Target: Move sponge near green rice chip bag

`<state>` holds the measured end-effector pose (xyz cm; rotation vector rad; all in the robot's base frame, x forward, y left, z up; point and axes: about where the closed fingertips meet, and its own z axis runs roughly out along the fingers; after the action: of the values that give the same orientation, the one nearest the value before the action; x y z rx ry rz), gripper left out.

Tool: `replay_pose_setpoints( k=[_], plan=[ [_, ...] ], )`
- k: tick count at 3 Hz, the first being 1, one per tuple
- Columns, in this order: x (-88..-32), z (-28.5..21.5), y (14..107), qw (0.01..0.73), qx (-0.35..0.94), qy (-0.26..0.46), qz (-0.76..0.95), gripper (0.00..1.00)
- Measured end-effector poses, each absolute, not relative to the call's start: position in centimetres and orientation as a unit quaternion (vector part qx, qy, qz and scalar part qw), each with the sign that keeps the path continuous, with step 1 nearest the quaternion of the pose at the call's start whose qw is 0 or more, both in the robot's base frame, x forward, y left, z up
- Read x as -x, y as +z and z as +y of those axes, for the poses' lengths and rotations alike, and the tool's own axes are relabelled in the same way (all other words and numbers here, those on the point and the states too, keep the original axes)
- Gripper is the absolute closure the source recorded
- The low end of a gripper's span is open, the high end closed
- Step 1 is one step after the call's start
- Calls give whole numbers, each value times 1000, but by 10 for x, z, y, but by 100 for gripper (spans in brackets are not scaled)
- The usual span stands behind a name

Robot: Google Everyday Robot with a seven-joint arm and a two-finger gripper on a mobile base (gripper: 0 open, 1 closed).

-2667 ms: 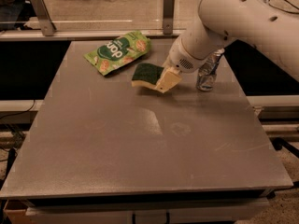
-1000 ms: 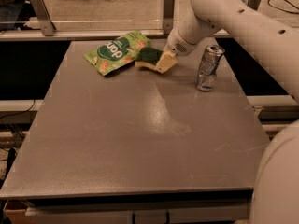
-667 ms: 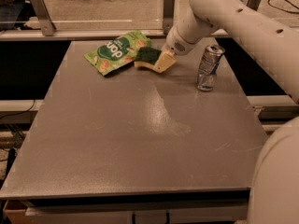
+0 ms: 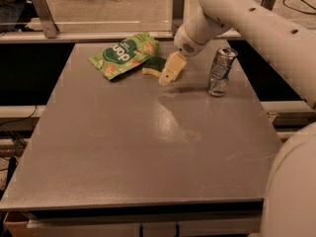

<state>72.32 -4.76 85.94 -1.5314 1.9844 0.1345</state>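
Note:
The sponge [image 4: 152, 66], dark green on top with a pale yellow layer below, lies on the table at the far side. It sits right beside the lower right edge of the green rice chip bag [image 4: 125, 54], touching or almost touching it. The gripper [image 4: 169, 71] hangs from the white arm at the sponge's right end, low over the table. It covers that end of the sponge.
A crushed silver can [image 4: 219, 71] stands upright to the right of the gripper. The grey table [image 4: 148, 152] stretches toward me. The white arm [image 4: 247, 19] reaches in from the upper right. A rail and glass barrier run behind the table.
The gripper carried the sponge toward the far side of the table to the bag's edge. Over the last second the sponge settled lower beside the bag and the gripper opened.

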Motion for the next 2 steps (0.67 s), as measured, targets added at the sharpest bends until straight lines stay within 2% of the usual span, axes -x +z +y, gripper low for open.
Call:
replay_pose_setpoints(
  k=[2],
  plan=[
    [-708,-59,878,330,576,52,746,0]
  ],
)
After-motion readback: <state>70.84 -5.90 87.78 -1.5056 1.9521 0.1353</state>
